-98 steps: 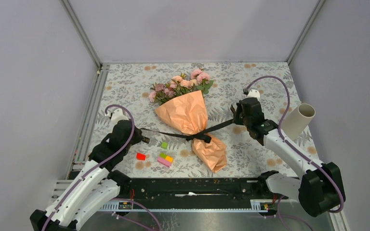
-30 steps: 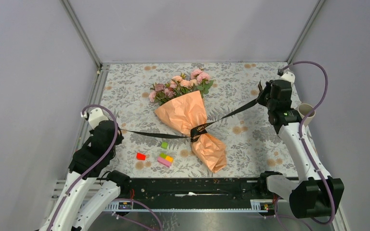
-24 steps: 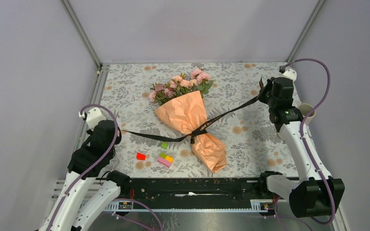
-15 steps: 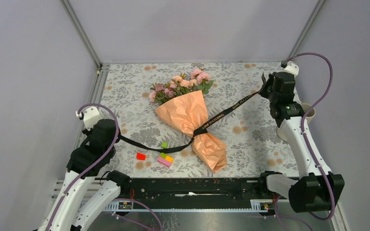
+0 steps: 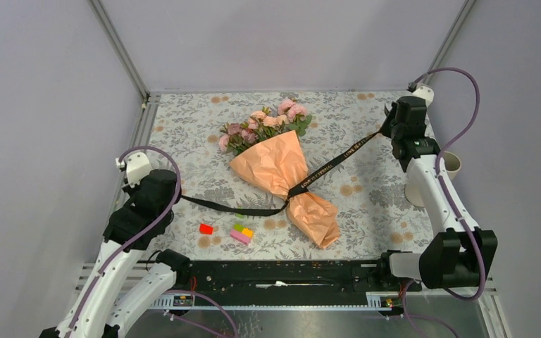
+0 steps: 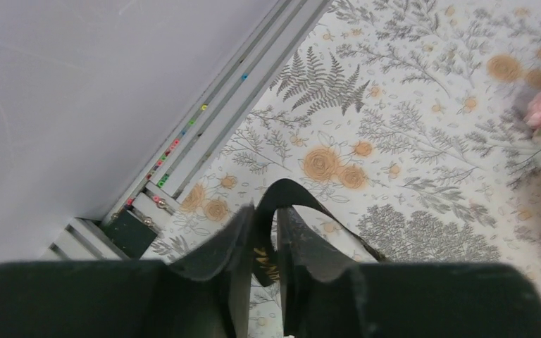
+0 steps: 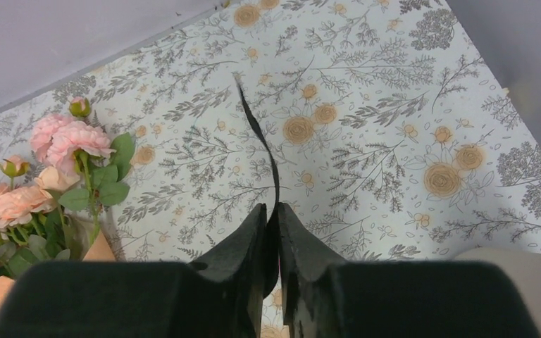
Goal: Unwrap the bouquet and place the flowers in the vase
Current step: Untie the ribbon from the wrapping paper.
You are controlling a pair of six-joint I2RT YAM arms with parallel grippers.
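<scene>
The bouquet (image 5: 278,165) lies mid-table in orange paper, its flowers (image 5: 264,123) pointing to the back; pink roses also show in the right wrist view (image 7: 63,137). A black ribbon (image 5: 338,156) still circles the paper's waist. Its right end runs taut up to my right gripper (image 5: 386,131), which is shut on it (image 7: 271,211). The left end sags along the cloth to my left gripper (image 5: 177,198). Those jaws stand a sliver apart, with the looped ribbon (image 6: 289,190) pinched between them. The cream vase (image 5: 454,164) stands behind my right arm, mostly hidden.
Small coloured blocks, a red one (image 5: 206,229) and a pink, green and orange cluster (image 5: 241,233), lie near the front, left of the bouquet. A metal rail (image 5: 137,151) runs along the left edge of the floral cloth. Grey walls close in the back and both sides.
My right gripper pulled its ribbon end toward the back right, and the bouquet slid and turned slightly right. The left ribbon end went slack, and the left jaws eased apart a little.
</scene>
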